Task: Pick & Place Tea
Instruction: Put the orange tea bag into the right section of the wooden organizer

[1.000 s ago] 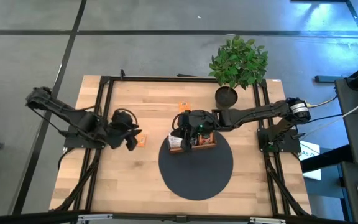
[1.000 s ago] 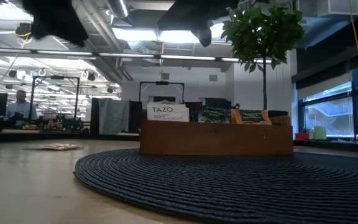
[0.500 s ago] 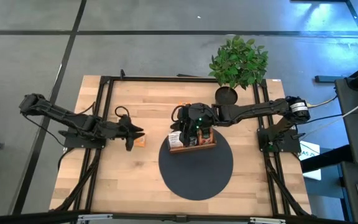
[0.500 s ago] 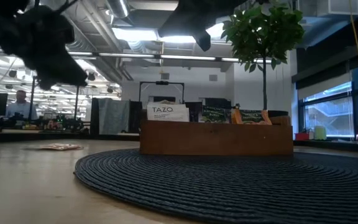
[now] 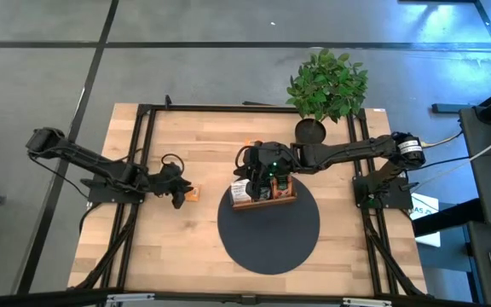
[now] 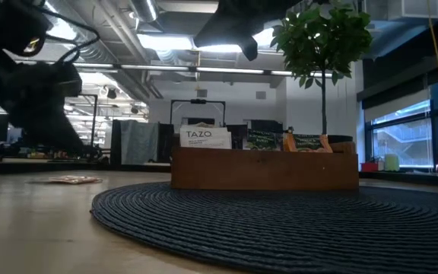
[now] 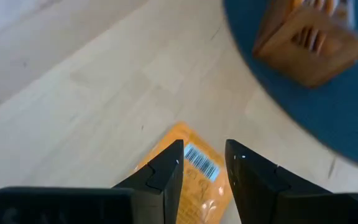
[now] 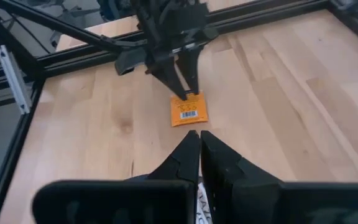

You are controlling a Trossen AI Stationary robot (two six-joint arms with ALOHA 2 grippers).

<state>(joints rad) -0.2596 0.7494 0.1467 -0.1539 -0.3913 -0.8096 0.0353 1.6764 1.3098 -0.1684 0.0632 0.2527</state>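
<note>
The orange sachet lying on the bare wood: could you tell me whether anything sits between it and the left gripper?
Nothing visible does. The left gripper hangs open right over the orange sachet, which lies flat and alone on the table.

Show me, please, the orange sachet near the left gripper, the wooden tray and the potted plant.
orange sachet (image 8: 187, 111), right wrist view, its barcode label.
wooden tray (image 6: 265, 170), low view, its front wall.
potted plant (image 5: 327, 83), high view, its leaves.
</note>
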